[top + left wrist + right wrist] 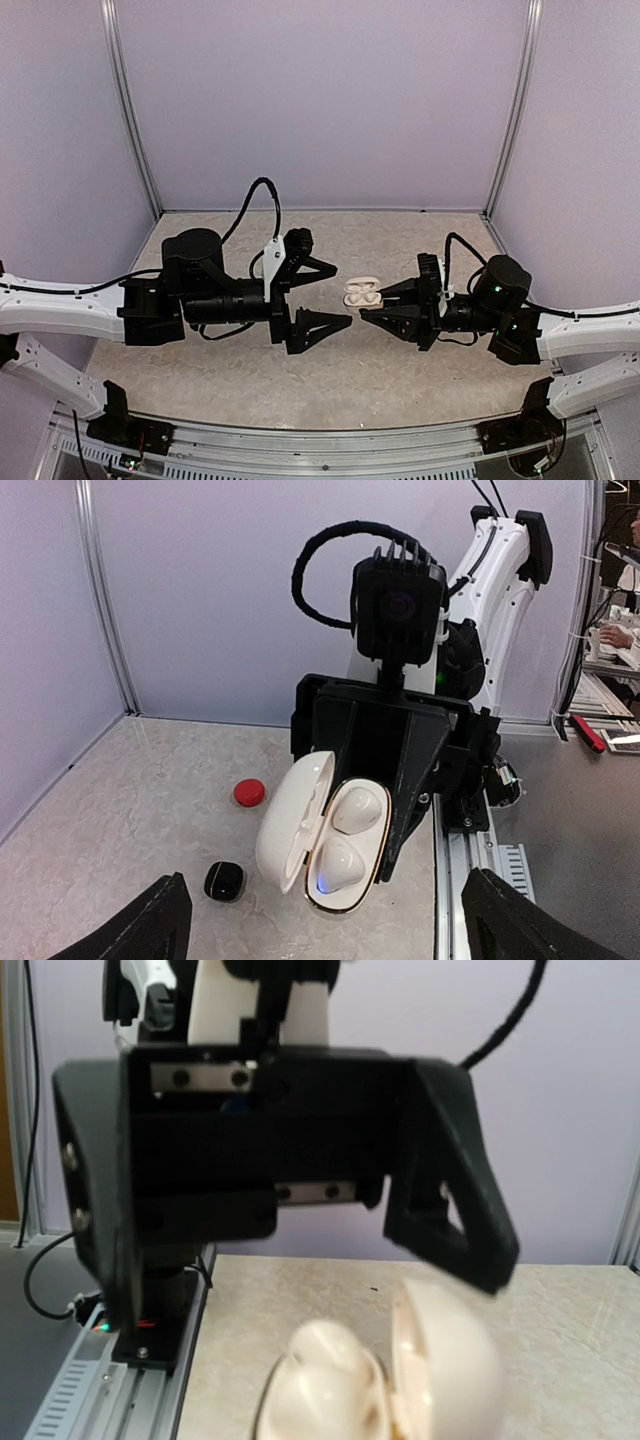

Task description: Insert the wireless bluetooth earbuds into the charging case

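Open charging case (296, 825) clamped in the right gripper (372, 303), both white earbuds (357, 808) apparently seated; the left gripper (338, 297) gapes empty opposite, a red piece (249, 792) and black piece (224, 880) on the bench (120, 810) below.

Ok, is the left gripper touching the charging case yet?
Apart. The left wrist view shows the left gripper's fingers spread wide at the bottom corners, with a clear gap between each and the charging case.

White arms (55, 312), apparently matte-black fingers (318, 328).
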Tool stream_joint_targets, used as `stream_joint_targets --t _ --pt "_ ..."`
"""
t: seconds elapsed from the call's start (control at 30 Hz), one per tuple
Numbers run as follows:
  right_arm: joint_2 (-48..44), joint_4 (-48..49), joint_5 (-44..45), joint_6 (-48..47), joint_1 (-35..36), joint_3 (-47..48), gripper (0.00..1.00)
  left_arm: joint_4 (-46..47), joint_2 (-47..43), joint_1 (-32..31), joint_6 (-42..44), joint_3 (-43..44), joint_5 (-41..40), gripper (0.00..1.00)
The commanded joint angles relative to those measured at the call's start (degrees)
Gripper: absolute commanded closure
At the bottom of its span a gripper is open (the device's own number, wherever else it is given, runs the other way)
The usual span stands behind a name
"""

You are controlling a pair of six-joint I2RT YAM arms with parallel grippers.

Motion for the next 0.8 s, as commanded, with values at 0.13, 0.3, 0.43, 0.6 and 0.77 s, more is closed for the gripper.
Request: stream_joint_targets --t 0.13,0.3,0.43,0.6,0.77 --pt "-0.14 0.59 -1.0 0.48 0.22 1.67 1.0 0.49 3.91 -1.14 2.87 2.89 4.7 0.09" --pt "-0.3 0.39 0.08 0.55 0.17 1.13 1.0 1.84 3.13 -2.41 5.25 2.02 6.15 0.11" --pt "-0.19 0.25 0.7 0.66 0.21 0.88 1.0 3.13 1.54 -3.58 7.17 0.52 5.58 0.11" --pt "0.32 0.43 1.0 0.87 0.19 0.95 1.0 2.32 0.84 -4.39 8.82 0.4 4.34 0.13" --pt "0.64 -1.08 2.68 2.74 0.13 1.76 1.0 3.09 -0.56 -4.78 10.93 -1.27 -3.44 0.14"
